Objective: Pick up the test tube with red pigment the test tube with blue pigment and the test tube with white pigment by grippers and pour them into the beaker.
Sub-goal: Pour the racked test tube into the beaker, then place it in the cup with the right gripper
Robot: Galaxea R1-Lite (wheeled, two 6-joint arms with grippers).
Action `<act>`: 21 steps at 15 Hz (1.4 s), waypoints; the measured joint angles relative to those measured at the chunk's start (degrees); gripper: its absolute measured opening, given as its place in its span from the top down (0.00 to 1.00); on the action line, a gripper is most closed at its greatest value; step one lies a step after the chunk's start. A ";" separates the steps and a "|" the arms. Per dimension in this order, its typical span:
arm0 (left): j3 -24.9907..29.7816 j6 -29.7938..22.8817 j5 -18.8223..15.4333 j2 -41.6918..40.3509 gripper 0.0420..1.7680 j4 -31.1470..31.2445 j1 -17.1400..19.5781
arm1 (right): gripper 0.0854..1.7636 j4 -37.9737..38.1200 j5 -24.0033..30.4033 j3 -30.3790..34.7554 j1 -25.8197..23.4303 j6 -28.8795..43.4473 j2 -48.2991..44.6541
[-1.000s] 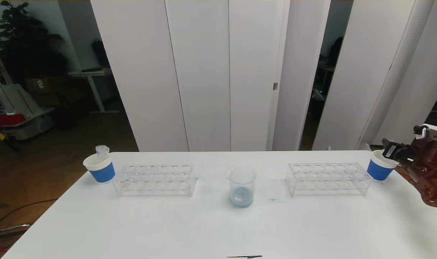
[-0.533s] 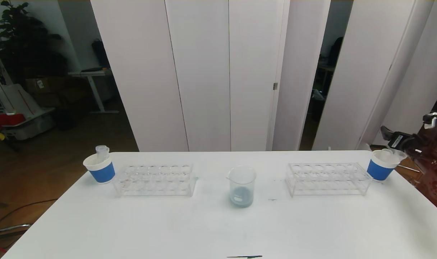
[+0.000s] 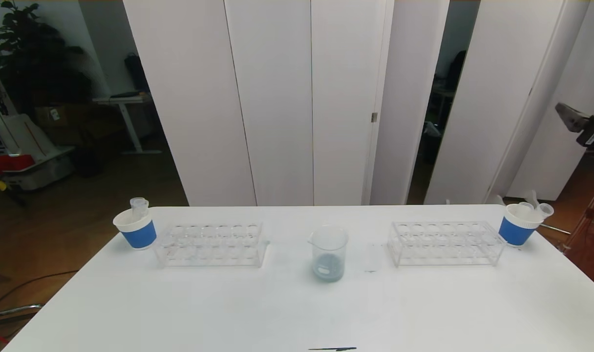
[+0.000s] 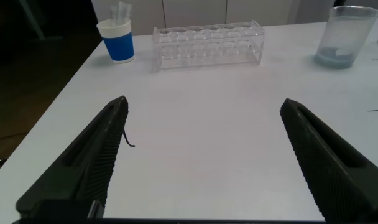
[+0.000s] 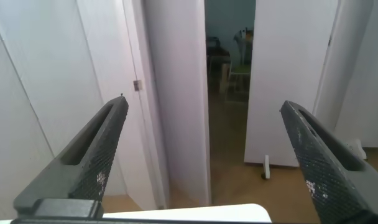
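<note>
Right tool (image 3: 583,124) high off the bench's right edge, jaws wide, empty — beaker (image 3: 329,253) filled — park it smoothly, clear of the cup (image 3: 519,225).

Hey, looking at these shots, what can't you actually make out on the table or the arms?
- Right gripper: head view, cut off by the frame's edge; its arm is out of frame.
- Left gripper: out of the head view's frame; only its fingers show in the left wrist view.
- Tubes in the right cup and left cup: too small to count or to tell any contents.
- Beaker: bluish liquid, scale marks unreadable.
</note>
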 joint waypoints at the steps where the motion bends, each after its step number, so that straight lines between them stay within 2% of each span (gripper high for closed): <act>1: 0.00 -0.02 0.00 0.00 0.01 0.00 0.00 | 0.01 2.15 1.44 1.41 0.20 -0.02 -4.29; 6: 0.00 0.00 0.00 0.00 0.01 0.00 0.00 | 0.01 16.48 7.52 8.90 3.47 -0.22 -27.21; 11: 0.00 -0.02 0.00 0.00 0.01 -0.02 0.00 | 0.01 40.96 8.66 10.95 10.56 -4.28 -51.81; 16: 0.00 0.00 0.00 0.00 0.01 0.00 0.00 | 0.01 65.91 8.44 13.51 15.43 -9.30 -76.46; 18: 0.00 -0.02 0.00 0.00 0.01 0.00 0.00 | 0.01 69.58 4.83 19.60 16.57 -9.80 -83.90; 21: 0.00 0.00 0.00 0.00 0.01 0.00 0.00 | 0.01 70.46 -4.18 32.12 17.97 -9.78 -91.48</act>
